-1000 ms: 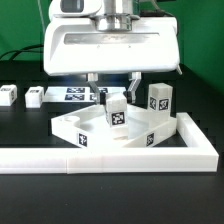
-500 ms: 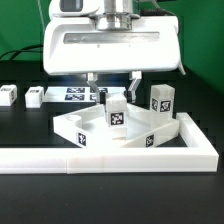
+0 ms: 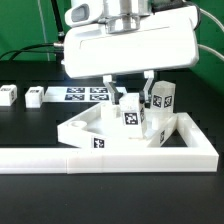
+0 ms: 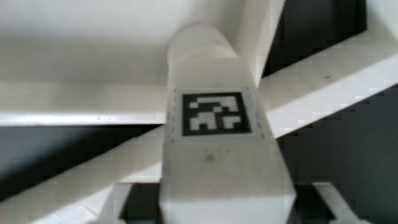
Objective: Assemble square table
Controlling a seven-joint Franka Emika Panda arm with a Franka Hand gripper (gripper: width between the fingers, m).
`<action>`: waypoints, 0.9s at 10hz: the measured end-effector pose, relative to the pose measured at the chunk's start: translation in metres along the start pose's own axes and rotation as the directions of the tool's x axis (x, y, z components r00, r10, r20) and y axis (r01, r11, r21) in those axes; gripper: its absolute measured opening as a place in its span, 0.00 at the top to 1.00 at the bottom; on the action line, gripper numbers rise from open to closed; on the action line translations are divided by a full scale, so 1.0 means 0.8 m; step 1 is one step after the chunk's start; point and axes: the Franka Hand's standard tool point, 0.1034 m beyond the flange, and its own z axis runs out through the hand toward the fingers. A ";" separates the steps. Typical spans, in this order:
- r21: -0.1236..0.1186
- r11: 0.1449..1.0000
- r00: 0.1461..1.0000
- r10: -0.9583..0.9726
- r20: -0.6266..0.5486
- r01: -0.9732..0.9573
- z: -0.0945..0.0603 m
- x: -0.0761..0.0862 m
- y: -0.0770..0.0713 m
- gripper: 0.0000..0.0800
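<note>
The gripper (image 3: 131,101), clamped on a small white tagged plastic leg (image 3: 131,114), has twisted. The large square white plastic tabletop (image 3: 85,128) shifted along, so screwing-in seems underway.

The black bench (image 3: 30,195) is carrying a long low white L-shaped wall (image 3: 100,158), which is running along the front and the exterior view's right of the square tabletop (image 3: 78,127). The tabletop is lying flat, tucked into the wall's corner. Behind the tabletop, toward the exterior view's left, the marker board (image 3: 85,95) is lying flat. Further left, one small tagged leg (image 3: 33,96) and an outer leg (image 3: 8,96) are resting apart. In the tabletop's right corner an upright leg (image 3: 163,100) is standing.
</note>
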 end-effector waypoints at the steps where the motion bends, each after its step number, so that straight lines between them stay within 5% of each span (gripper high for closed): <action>1: 0.003 0.997 0.997 0.072 -0.002 -0.072 0.000 -0.003 -0.004 0.63; 5: 0.008 0.926 0.926 0.376 0.010 -0.376 0.000 -0.011 -0.011 0.63; 8: 0.007 0.904 0.904 0.428 0.015 -0.428 0.000 -0.013 -0.011 0.62; 9: 0.006 0.906 0.906 0.423 0.015 -0.423 0.001 -0.013 -0.010 0.45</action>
